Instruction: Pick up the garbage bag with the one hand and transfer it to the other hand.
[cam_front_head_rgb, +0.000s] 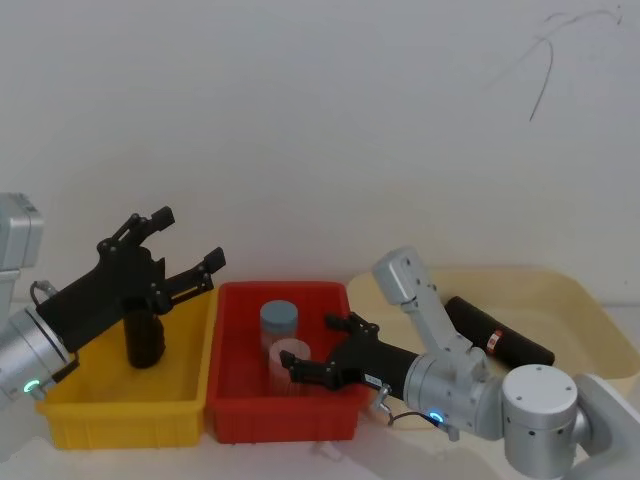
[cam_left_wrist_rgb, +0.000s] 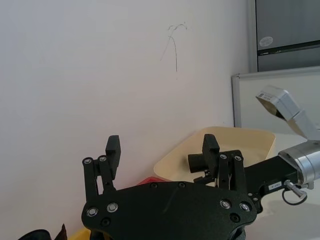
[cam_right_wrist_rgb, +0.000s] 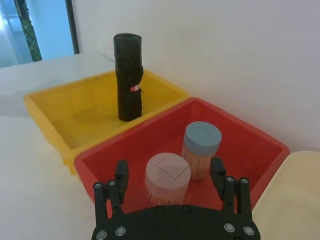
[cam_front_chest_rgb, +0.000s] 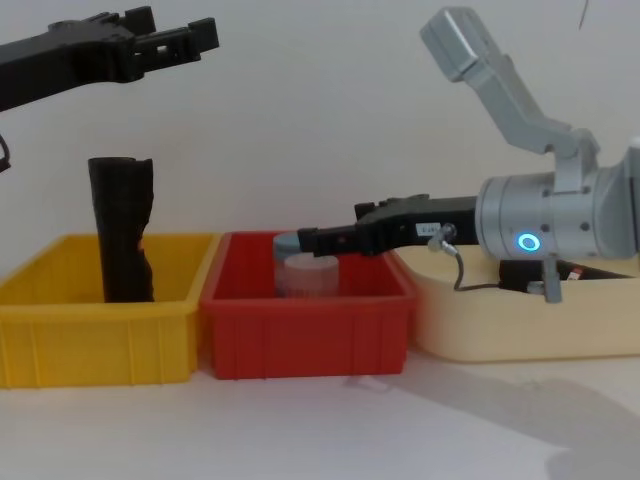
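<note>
- The garbage bag (cam_front_head_rgb: 144, 338), a black crinkled roll with a small red mark, stands upright in the yellow bin (cam_front_head_rgb: 120, 412) at the robot's left. Nothing grips it.
- In the right wrist view the same roll (cam_right_wrist_rgb: 128, 77) stands near the far wall of the yellow bin (cam_right_wrist_rgb: 52, 115), with the red mark on its side.
- In the chest view the roll (cam_front_chest_rgb: 121, 229) rises well above the rim of the yellow bin (cam_front_chest_rgb: 100, 330).
- The left tool (cam_front_head_rgb: 187, 245), on the wrist with the green ring, hangs above the yellow bin, higher than the top of the roll and apart from it. Its fingers are spread wide and hold nothing.
- In the chest view the left tool (cam_front_chest_rgb: 178, 33) is at the top left, clearly above the roll.
- The right tool (cam_front_head_rgb: 312, 348), on the wrist with the blue ring, reaches over the red bin (cam_front_head_rgb: 240, 420) in the middle. Its fingers are spread and empty.
- In the red bin stand two jars: one with a blue lid (cam_front_head_rgb: 279, 320) and one with a pink lid (cam_front_head_rgb: 291, 357), just beside each other.
- In the right wrist view the fingers of the right tool (cam_right_wrist_rgb: 171, 178) stand on both sides of the pink-lidded jar (cam_right_wrist_rgb: 167, 179), but I cannot tell if they touch it.
- A second black roll (cam_front_head_rgb: 498, 331) lies on its side in the cream tray (cam_front_head_rgb: 590, 300) at the robot's right.
- All three containers stand side by side on the white tabletop (cam_front_chest_rgb: 320, 430).
</note>
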